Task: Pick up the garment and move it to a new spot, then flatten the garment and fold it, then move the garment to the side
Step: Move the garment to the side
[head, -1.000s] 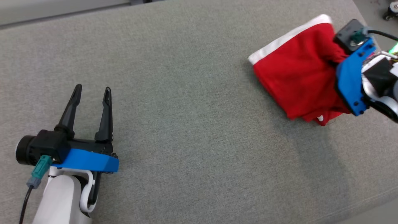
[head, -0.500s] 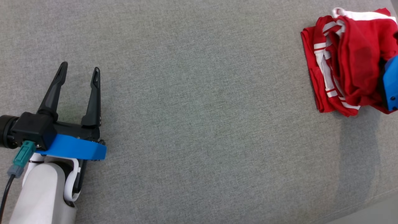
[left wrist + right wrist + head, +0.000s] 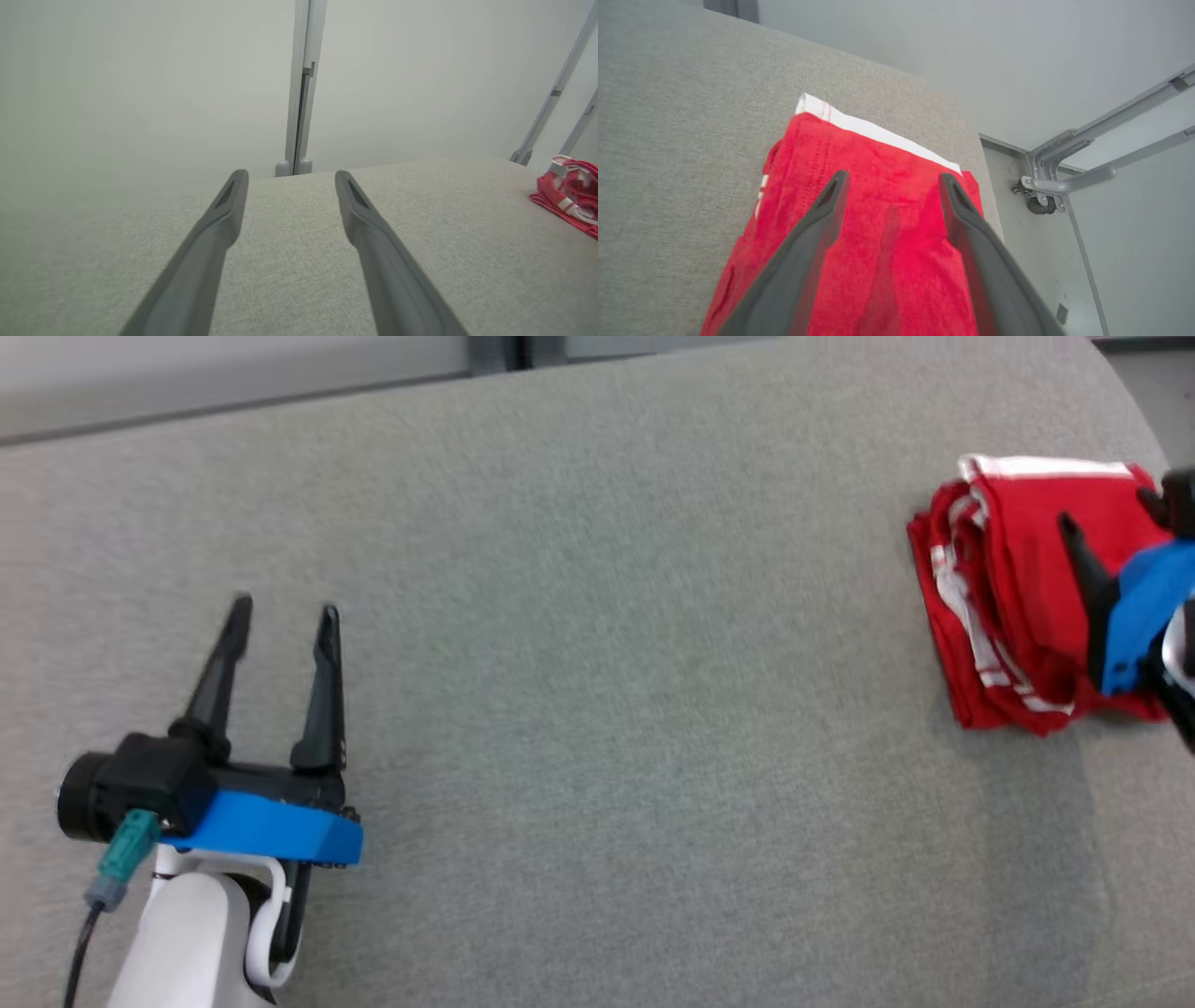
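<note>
The garment (image 3: 1008, 588) sits folded at 3 o'clock, right by the table (image 3: 597, 728) edge. The right gripper (image 3: 893, 177) is spread wide over it, holding nothing; left gripper (image 3: 283, 609) wide too. Snag the cloth pulling away and it could slide off.

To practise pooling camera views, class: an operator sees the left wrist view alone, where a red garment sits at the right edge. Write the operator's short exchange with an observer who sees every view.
Operator: Where is the right gripper relative to that garment?
Observer: The right gripper hangs right over the garment, with its fingers pointing across the red cloth.
Operator: Is it gripping the cloth?
Observer: No. Its jaws stand wide apart, and no cloth is caught between them.
</note>
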Robot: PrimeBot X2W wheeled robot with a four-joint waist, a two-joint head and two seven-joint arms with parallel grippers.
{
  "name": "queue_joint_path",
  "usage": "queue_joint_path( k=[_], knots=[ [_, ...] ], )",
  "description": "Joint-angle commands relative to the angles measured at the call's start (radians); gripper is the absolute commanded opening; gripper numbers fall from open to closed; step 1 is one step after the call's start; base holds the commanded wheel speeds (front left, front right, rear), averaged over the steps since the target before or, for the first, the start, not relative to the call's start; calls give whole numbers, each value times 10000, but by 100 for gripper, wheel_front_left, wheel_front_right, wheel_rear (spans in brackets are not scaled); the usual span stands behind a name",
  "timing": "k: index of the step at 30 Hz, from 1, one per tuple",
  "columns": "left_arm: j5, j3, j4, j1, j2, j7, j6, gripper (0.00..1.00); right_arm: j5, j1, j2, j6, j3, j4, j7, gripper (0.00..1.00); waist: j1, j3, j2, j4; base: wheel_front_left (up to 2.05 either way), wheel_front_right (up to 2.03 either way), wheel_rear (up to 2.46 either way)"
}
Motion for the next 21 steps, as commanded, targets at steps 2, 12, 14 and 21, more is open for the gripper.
queue_joint_path(
  k=[2,12,14,21],
  knots=[
    [-159,-32,299,422,-161,-188,39,100,-201,777,140,3,-456,-328,0,100,0,-694,0,110,0,0,0],
    [-562,157,1045,1532,-648,-537,175,100,-233,4510,1626,3,-2487,-4410,-827,100,0,-2251,0,1198,0,0,0],
    [-578,201,1140,1712,-677,-569,176,100,-352,5358,2183,3,-2942,-5255,-1009,100,0,-2420,0,1364,0,0,0],
    [-718,510,1449,2222,-739,-606,212,100,-616,7140,3740,3,-3475,-6730,-1624,100,0,-2785,0,1628,0,0,0]
  ],
)
